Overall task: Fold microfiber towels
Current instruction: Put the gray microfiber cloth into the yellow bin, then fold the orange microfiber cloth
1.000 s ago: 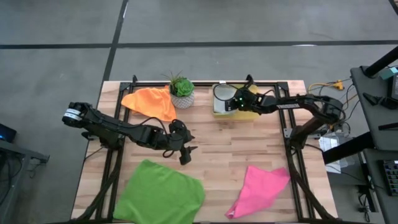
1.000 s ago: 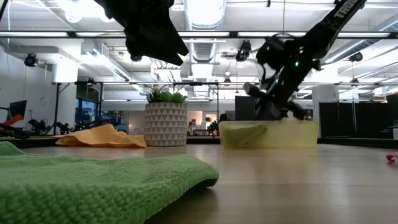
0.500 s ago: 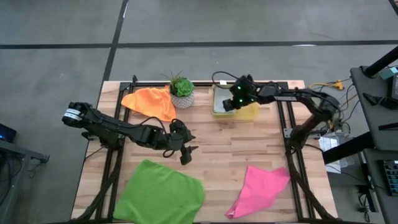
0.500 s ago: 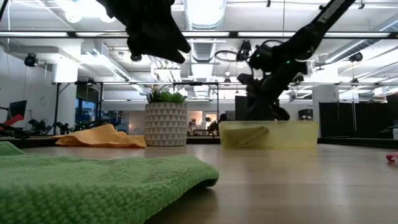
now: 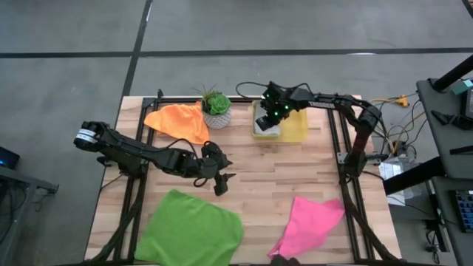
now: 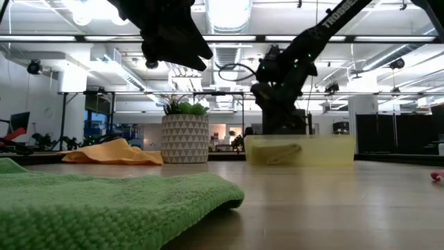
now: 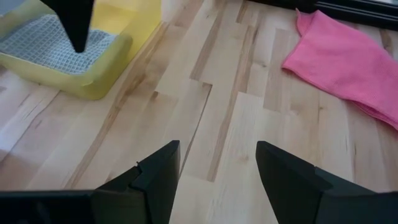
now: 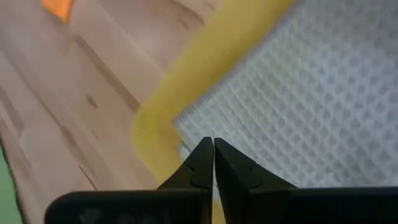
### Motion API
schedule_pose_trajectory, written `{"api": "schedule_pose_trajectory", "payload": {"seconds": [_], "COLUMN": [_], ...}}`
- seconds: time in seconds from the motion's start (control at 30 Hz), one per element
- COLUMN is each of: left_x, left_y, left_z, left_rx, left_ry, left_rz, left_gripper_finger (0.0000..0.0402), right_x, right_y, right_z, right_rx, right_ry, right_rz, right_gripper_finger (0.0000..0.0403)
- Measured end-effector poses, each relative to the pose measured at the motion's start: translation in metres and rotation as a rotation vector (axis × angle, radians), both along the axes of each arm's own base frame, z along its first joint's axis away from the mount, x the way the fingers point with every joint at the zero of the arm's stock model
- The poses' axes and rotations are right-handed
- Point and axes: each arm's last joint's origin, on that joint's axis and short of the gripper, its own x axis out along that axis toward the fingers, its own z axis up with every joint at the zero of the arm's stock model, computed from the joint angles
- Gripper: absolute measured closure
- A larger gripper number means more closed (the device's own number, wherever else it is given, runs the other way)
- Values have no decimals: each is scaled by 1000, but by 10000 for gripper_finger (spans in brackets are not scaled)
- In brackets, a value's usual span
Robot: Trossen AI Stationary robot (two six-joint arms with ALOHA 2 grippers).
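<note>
Right gripper [image 5: 270, 118], fingers pressed together on nothing, is hovering just above the light grey towel [image 5: 267, 123] lying in the yellow bin [image 5: 295, 127], directly beneath its tips. Left gripper [image 5: 220, 184], jaws spread and empty, is waiting mid-table. Orange towel [image 5: 179, 120], green towel [image 5: 190, 228] and pink towel [image 5: 309, 224] are lying unfolded; the grey towel's outline is partly hidden by the arm
</note>
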Motion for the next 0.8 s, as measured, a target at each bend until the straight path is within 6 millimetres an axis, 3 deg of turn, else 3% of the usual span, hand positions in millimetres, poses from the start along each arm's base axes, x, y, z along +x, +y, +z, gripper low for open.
{"api": "schedule_pose_trajectory", "payload": {"seconds": [0.13, 0.33, 0.43, 0.5, 0.6, 0.8], "left_x": [0, 0, 0, -1, -5, -25], "left_y": [1, 3, 3, 4, 4, 10], "left_z": [0, 0, 0, 0, 1, 7], "left_rx": [13, 34, 40, 44, 50, 108], "left_ry": [-3, -7, -3, 7, 30, 163], "left_rz": [18, 47, 44, 43, 42, 45], "left_gripper_finger": [203, 203, 203, 203, 203, 203], "right_x": [10, 25, 27, 26, 17, -23], "right_y": [6, 19, 20, 20, 20, 49], "right_z": [4, -26, -29, -15, 25, 107], "right_rx": [-37, -3, -9, -61, -170, -355], "right_ry": [-5, 83, 105, 88, 28, -131], "right_rz": [43, 90, 92, 85, 75, 94], "right_gripper_finger": [394, 394, 394, 394, 394, 394]}}
